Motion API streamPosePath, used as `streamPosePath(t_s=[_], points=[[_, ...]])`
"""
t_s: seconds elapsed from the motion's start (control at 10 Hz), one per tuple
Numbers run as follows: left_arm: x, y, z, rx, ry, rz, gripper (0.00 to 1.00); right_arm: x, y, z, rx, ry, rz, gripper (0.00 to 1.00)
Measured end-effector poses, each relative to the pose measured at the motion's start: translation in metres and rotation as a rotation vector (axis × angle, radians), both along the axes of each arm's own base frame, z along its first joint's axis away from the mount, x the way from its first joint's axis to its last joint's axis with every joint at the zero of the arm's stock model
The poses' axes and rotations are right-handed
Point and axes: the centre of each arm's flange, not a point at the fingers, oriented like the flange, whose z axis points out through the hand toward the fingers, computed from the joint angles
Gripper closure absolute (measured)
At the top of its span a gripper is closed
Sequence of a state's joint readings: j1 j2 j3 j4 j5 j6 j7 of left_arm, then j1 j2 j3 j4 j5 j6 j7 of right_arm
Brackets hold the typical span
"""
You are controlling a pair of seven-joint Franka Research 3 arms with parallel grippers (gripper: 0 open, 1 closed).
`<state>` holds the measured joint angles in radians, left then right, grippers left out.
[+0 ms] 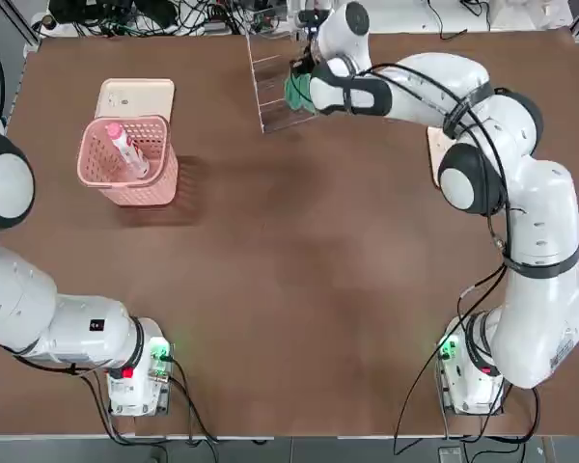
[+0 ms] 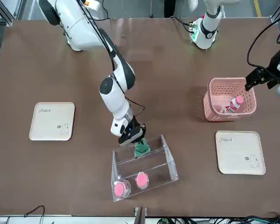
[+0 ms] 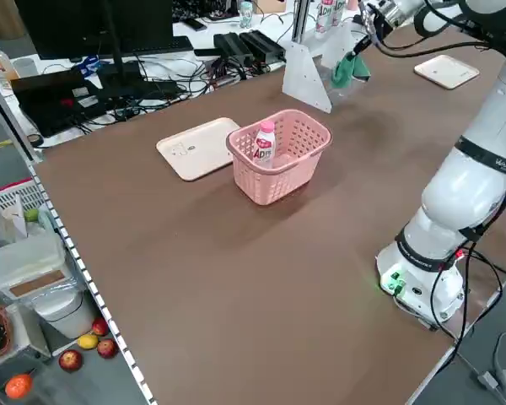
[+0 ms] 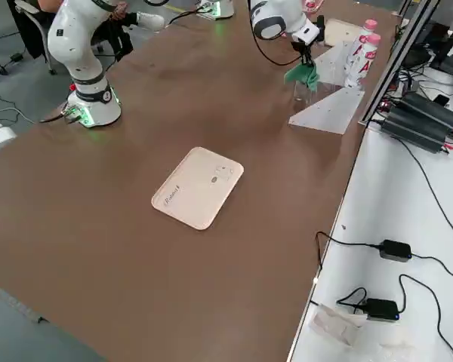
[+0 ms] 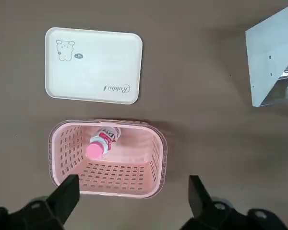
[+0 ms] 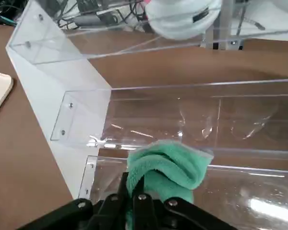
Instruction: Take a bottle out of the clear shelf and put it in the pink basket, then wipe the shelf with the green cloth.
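Pink basket (image 1: pixel 127 161) sits at 10 o'clock on the table (image 1: pixel 289 289) in the top view, holding the bottle (image 1: pixel 128 150), which lies tilted with its pink cap up against a wall. Cream tray (image 1: pixel 135 97) just beyond the basket at 12 o'clock of it, bare. Second cream tray (image 2: pixel 52 121) well apart on the robot's right side, also bare. Clear shelf (image 2: pixel 143 168) at 12 o'clock on the far table edge; two pink-capped bottles (image 2: pixel 131 184) stand on its far tier. Right tool (image 2: pixel 133 138) is clamped on the green cloth (image 2: pixel 141 149), cloth hanging over the shelf's near tier by the left side wall. Left tool (image 5: pixel 134 191) hangs above the basket's near rim, fingers spread wide, holding nothing.
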<state>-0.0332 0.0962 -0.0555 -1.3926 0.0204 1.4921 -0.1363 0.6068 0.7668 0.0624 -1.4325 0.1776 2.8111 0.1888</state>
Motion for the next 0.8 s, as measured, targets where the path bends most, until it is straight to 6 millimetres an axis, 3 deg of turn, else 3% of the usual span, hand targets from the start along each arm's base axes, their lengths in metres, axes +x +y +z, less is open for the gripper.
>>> streamPosePath(t_s=[0.5,0.8], points=[[0.0,0.0,0.0,0.0,0.0,0.001,0.0,-0.005,0.003,-0.003,0.008,-0.001,-0.016,0.95],[0.0,0.0,0.0,0.0,0.0,0.001,0.0,-0.023,0.018,-0.01,-0.023,0.141,-0.042,0.95]])
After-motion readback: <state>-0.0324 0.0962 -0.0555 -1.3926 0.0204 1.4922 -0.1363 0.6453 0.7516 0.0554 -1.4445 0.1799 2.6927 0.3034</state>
